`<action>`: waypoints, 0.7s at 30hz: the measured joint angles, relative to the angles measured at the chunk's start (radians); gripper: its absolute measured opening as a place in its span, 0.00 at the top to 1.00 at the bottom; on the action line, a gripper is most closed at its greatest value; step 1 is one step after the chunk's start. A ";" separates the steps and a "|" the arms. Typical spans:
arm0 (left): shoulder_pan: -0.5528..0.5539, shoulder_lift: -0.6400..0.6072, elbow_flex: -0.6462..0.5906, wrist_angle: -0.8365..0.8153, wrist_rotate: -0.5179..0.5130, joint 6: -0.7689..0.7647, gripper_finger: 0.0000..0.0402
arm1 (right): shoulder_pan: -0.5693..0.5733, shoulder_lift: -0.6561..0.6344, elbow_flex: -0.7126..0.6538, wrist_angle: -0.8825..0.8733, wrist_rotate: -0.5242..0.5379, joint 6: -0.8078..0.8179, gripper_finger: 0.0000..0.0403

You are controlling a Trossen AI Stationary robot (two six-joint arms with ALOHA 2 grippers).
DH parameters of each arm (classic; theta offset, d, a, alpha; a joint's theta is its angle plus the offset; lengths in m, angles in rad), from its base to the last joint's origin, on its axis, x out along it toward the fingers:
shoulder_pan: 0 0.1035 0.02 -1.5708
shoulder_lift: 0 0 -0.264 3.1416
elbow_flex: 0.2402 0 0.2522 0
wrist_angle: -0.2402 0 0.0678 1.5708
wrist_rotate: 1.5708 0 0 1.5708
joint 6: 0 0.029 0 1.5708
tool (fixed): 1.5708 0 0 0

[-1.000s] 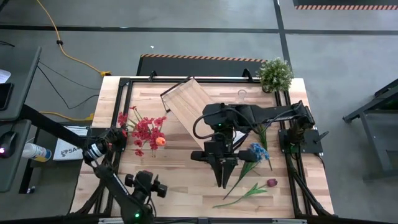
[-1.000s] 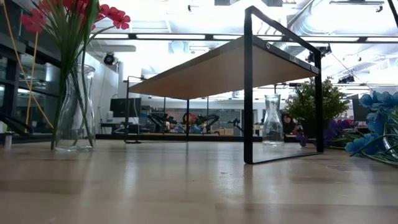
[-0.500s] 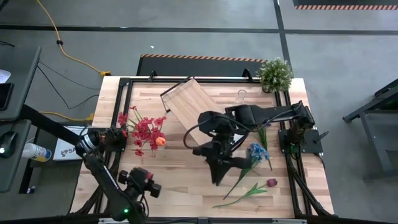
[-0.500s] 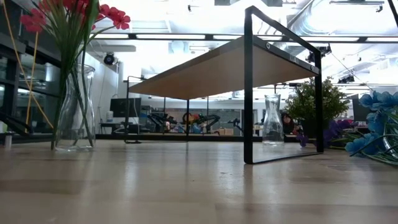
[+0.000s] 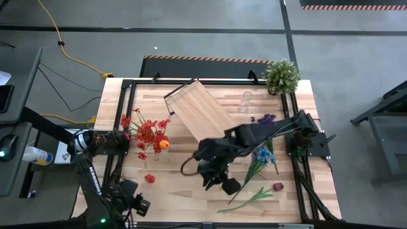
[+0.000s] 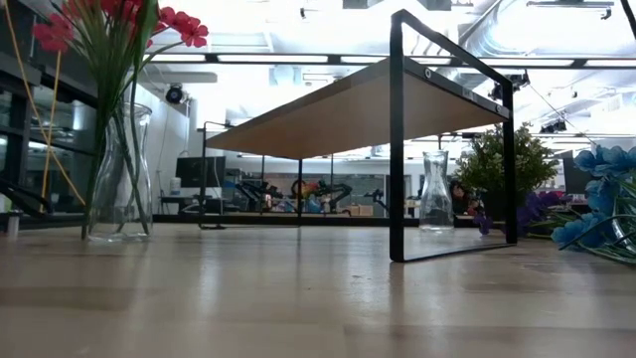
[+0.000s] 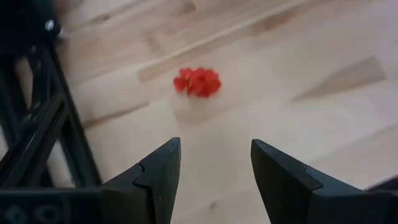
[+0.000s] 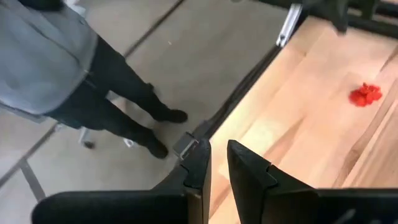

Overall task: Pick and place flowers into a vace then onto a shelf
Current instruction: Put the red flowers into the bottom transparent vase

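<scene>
A glass vase (image 5: 154, 151) holding red and orange flowers (image 5: 147, 132) stands at the table's left; it also shows in the low view (image 6: 119, 179). A loose red bloom (image 5: 149, 179) lies on the table in front of it. Blue (image 5: 264, 156), dark red (image 5: 278, 187) and purple (image 5: 264, 118) flowers lie flat at the right. The shelf (image 5: 197, 109) stands on its black frame at the far middle. My left gripper (image 7: 214, 165) is open and empty near the table's near left corner, with the red bloom (image 7: 198, 82) ahead of it. My right gripper (image 8: 217, 163) is shut to a narrow slit, empty, above the table's near middle (image 5: 222, 183).
An empty glass vase (image 5: 245, 102) stands beside the shelf, a bushy potted plant (image 5: 281, 75) at the far right corner. A person (image 8: 74, 68) stands on the floor beyond the table's near edge. Bare wood lies between the red bloom and the blue flower.
My left gripper has drawn back toward the table's near left corner, and the loose red bloom now shows where it stood. My right arm has swung toward the table's left and down, and its gripper has turned away from the blue flower.
</scene>
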 joint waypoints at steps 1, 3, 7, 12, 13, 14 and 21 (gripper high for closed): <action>-0.005 0.000 0.006 0.000 0.014 -0.003 0.43 | 0.005 0.015 0.000 0.006 0.013 0.000 0.89; -0.010 0.000 0.013 0.001 0.028 -0.004 0.43 | 0.010 0.044 -0.001 0.023 0.038 0.002 0.88; -0.018 0.000 0.017 0.000 0.031 0.001 0.43 | 0.011 0.103 -0.001 0.090 0.036 0.065 0.88; -0.030 0.000 0.017 0.000 0.066 0.040 0.43 | -0.002 0.154 -0.001 0.142 0.048 0.147 0.88; -0.036 0.000 0.017 0.000 0.076 0.050 0.43 | -0.005 0.159 -0.001 0.148 0.065 0.162 0.87; -0.043 0.000 0.017 0.000 0.078 0.057 0.43 | -0.009 0.163 -0.001 0.148 0.088 0.172 0.87; -0.105 -0.017 0.017 0.000 0.072 0.034 0.43 | -0.032 0.169 -0.001 0.150 0.225 0.254 0.83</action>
